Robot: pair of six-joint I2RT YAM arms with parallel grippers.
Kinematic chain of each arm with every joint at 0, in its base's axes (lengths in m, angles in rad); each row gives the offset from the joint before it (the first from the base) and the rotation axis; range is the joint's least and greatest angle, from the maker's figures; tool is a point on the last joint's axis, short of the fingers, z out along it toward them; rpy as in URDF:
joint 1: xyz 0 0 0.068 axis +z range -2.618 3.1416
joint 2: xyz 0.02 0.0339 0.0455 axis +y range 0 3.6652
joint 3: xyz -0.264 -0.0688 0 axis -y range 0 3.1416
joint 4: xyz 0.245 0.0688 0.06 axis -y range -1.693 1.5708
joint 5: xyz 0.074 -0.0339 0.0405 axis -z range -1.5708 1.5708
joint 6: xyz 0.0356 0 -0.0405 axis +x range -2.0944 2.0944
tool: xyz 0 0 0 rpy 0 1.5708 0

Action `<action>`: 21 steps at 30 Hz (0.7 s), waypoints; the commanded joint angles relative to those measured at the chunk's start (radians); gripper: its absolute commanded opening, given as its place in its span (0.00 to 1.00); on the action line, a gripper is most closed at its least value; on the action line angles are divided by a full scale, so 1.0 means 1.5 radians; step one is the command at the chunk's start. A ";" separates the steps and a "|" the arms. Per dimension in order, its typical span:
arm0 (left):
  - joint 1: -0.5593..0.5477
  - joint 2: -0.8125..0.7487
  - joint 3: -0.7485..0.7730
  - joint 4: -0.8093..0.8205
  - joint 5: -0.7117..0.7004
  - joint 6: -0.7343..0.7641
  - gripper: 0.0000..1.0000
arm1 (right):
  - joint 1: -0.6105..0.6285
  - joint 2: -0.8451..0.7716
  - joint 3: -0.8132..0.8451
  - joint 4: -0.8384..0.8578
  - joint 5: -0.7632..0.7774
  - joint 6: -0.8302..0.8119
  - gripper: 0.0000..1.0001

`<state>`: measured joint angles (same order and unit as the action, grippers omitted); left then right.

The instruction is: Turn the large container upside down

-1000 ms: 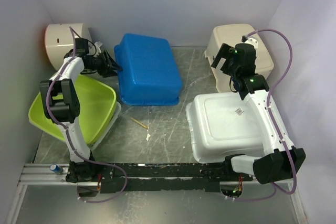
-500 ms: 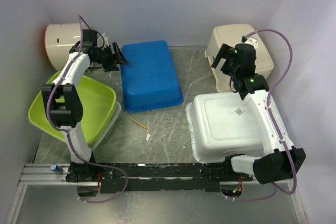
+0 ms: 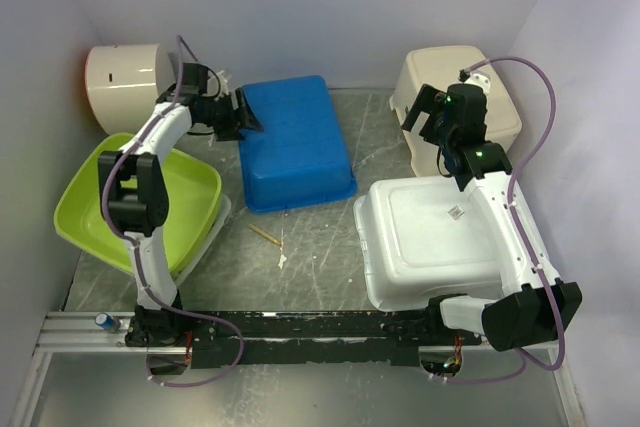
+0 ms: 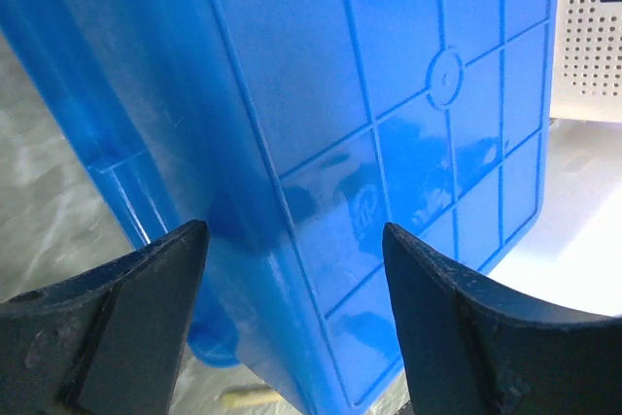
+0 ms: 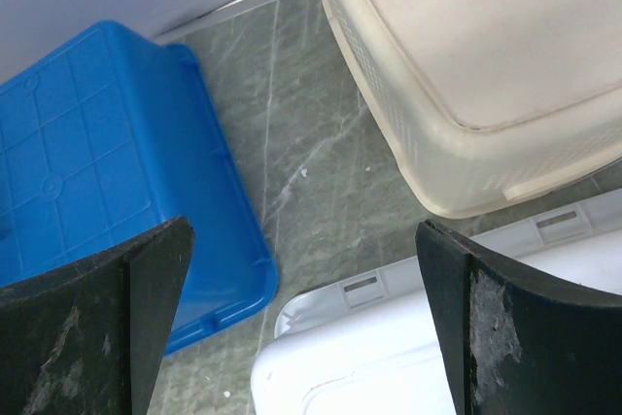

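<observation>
Nearest to the arm bases, at the right side of the table (image 3: 320,247): a white container (image 3: 420,247), lying rim down and base up, with the small label sticker (image 3: 455,213) on top. Looks turned over already, but not the one being worked on. Crossed from above by the right arm; impossible to say whether touching. At the left, a green tub (image 3: 180,192), mouth up. Further away, the right gripper (image 5: 303,228), jaws wide apart, holding nothing, hanging over bare table between the white container, the cream basket (image 3: 455,72) and the blue tub (image 3: 295,142). At the far left side of the blue tub, the left gripper (image 3: 250,119), jaws apart too and gripping nothing, very close to the ribbed base and long side of that tub. Possible trouble from here: closing on the blue rim and lifting that tub again, or dragging the white one out of place by a careless pull-back of the right arm above it.
</observation>
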<state>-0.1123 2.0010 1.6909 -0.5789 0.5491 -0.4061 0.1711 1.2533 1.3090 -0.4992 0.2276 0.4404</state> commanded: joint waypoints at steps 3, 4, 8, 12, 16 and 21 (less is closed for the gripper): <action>-0.108 0.071 0.075 0.096 0.040 -0.055 0.82 | -0.004 -0.019 -0.010 -0.014 0.008 -0.011 1.00; -0.120 0.082 0.090 0.106 0.038 -0.065 0.81 | -0.004 -0.020 -0.009 -0.016 0.009 -0.012 1.00; -0.140 0.136 0.146 0.133 0.053 -0.092 0.79 | -0.004 -0.027 -0.011 -0.025 0.014 -0.016 1.00; -0.154 0.164 0.186 0.143 0.055 -0.104 0.79 | -0.004 -0.034 -0.016 -0.026 0.017 -0.016 1.00; -0.161 0.205 0.250 0.137 0.075 -0.110 0.79 | -0.004 -0.034 -0.020 -0.027 0.016 -0.014 1.00; -0.163 0.218 0.282 0.116 0.067 -0.108 0.78 | -0.004 -0.036 -0.021 -0.036 0.024 -0.015 1.00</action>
<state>-0.3496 2.3356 2.0750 -0.4213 0.6235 -0.5617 0.1703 1.2160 1.2858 -0.5381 0.2379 0.4294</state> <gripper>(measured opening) 0.781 0.999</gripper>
